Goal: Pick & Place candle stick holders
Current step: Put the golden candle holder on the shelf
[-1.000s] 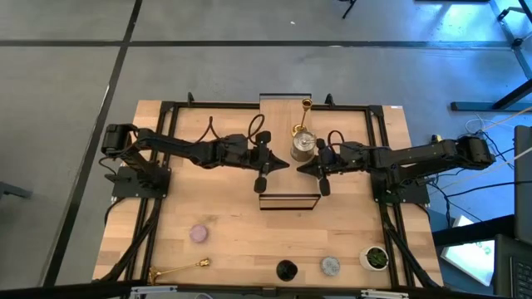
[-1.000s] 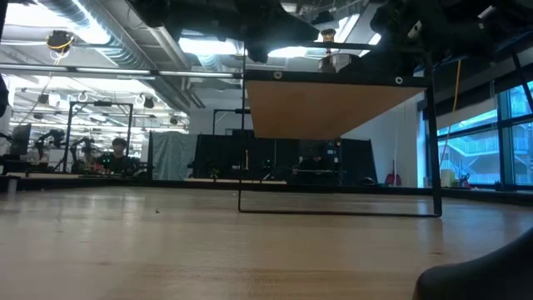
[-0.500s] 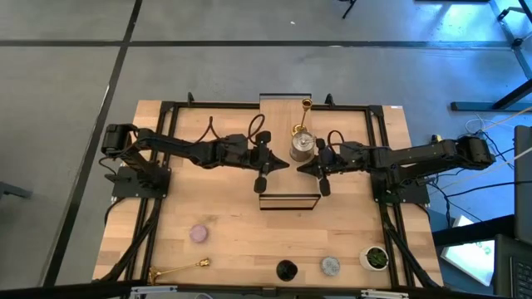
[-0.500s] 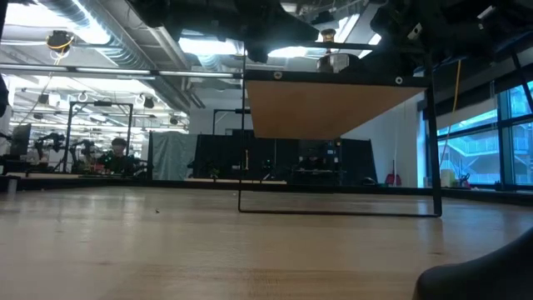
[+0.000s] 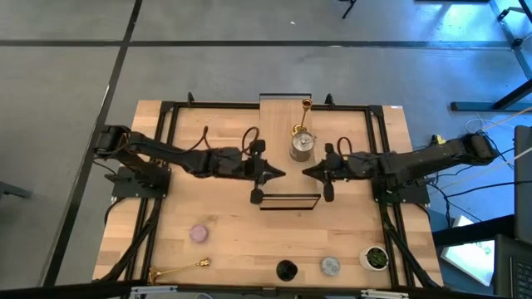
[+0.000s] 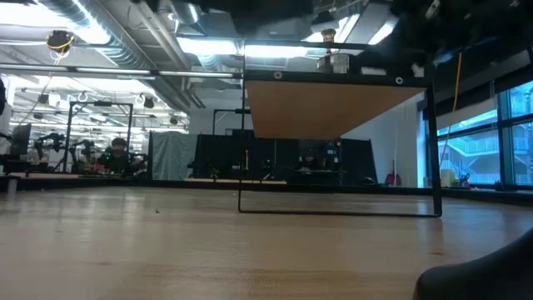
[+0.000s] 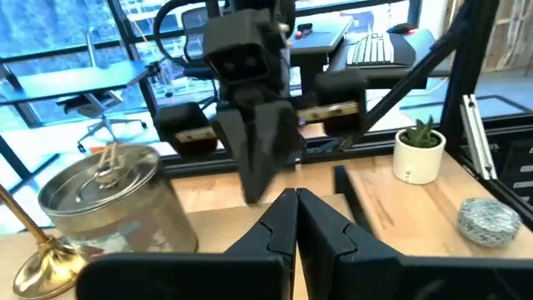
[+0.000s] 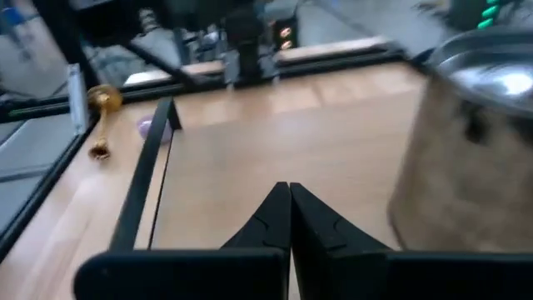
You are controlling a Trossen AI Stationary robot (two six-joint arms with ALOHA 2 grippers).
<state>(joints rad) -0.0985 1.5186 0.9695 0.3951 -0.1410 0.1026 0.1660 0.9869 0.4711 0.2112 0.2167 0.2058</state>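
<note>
Both pincers, left pincer (image 5: 278,174) and right pincer (image 5: 306,172), closed and empty, face mid-counter. Silver canister (image 5: 302,144) stands just beyond; lilac holder (image 5: 199,233) near-left. Rigid, probably light, slippery: grasp the stem or rim.

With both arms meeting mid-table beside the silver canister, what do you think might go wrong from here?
1. The left gripper and right gripper, both shut, point tip to tip; moving either inward may make them collide.
2. The silver canister and a gold holder stand just behind the right gripper; a swing could topple them.
3. The shelf frame lies just in front; dipping arms may snag it.
</note>
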